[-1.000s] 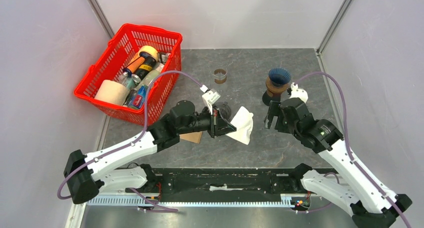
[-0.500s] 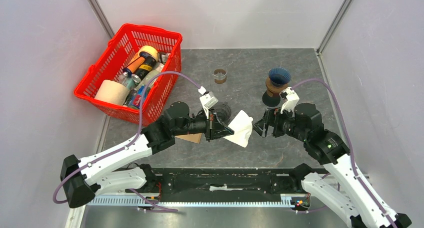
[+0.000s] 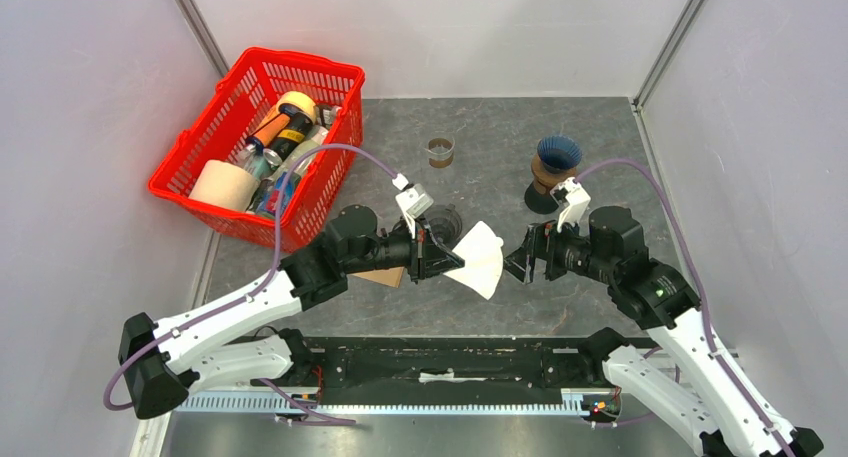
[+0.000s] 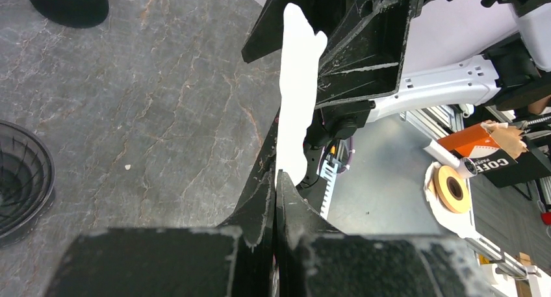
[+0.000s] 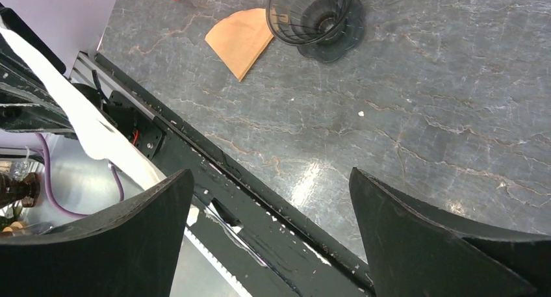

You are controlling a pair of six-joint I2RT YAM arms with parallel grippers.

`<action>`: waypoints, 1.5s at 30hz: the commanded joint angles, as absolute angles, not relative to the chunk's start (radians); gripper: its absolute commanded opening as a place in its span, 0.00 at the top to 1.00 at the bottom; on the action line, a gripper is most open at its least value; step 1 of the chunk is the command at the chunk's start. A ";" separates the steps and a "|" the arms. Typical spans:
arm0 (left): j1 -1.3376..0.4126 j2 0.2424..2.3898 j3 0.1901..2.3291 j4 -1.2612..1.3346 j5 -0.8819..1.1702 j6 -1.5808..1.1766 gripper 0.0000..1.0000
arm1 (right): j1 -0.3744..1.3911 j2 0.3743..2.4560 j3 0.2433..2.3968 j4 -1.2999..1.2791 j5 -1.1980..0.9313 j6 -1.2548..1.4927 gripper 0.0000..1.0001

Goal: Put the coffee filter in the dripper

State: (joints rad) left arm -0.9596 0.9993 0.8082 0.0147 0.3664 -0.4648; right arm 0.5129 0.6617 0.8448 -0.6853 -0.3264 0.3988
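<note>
My left gripper is shut on one edge of a white coffee filter and holds it above the table, fanned out to the right. In the left wrist view the filter stands edge-on beyond the closed fingertips. The black ribbed dripper stands on the table just behind that gripper and is partly hidden by it; the right wrist view shows the dripper upright. My right gripper is open, level with the filter and just right of it, with nothing between its fingers.
A brown paper filter lies flat beside the dripper. A blue fluted cone on a brown stand is at the back right, a small glass behind the middle. A red basket of items fills the back left.
The right gripper has swung left from beside the blue cone's stand and now faces the filter. The left gripper has drawn slightly left with the filter still in it.
</note>
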 commanded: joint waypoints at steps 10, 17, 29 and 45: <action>-0.959 1.006 0.813 0.014 0.377 -0.423 0.98 | 0.511 0.688 0.946 -0.760 -0.295 0.346 0.03; -0.959 1.005 0.815 0.009 0.379 -0.422 0.98 | 0.510 0.705 0.983 -0.798 -0.276 0.328 0.03; -0.958 1.008 0.818 0.006 0.385 -0.420 0.98 | 0.510 0.727 1.003 -0.810 -0.311 0.323 0.03; -0.959 1.004 0.810 0.017 0.421 -0.408 0.98 | 0.510 0.745 1.028 -0.821 -0.150 0.352 0.03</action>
